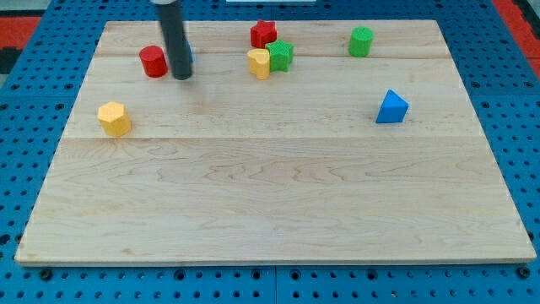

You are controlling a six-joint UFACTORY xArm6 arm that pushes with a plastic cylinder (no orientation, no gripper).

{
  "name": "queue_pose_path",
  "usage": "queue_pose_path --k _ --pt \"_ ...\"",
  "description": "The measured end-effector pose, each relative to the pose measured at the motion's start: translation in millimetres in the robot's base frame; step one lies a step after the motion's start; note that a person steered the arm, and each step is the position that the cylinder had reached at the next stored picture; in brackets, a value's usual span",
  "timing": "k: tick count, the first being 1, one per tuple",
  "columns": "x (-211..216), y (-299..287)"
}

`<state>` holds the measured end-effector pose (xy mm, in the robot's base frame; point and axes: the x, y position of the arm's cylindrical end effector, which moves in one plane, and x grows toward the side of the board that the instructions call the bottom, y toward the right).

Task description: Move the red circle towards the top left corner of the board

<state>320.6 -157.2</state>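
Here, my tip (pixel 182 76) — just right of the red circle (pixel 153 62).

No writing, label, brand, number or sign could be read anywhere in the view. The wooden board (pixel 278 203) carried only its grain, the coloured blocks had plain faces, the dark rod was unmarked, and the blue perforated table (pixel 34 51) around the board bore no lettering.

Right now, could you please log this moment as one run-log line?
target: red circle, upper left area | my tip: just right of it, contact unclear | corner: not yet reached | nearest other: blue block partly hidden behind the rod
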Motion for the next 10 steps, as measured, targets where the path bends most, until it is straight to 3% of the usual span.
queue_pose_path --k 2,4,5,6,10 --pt "-4 -81" --pt "4 -12" --pt "-13 -21" --pt "-29 -67" --pt "-49 -82"
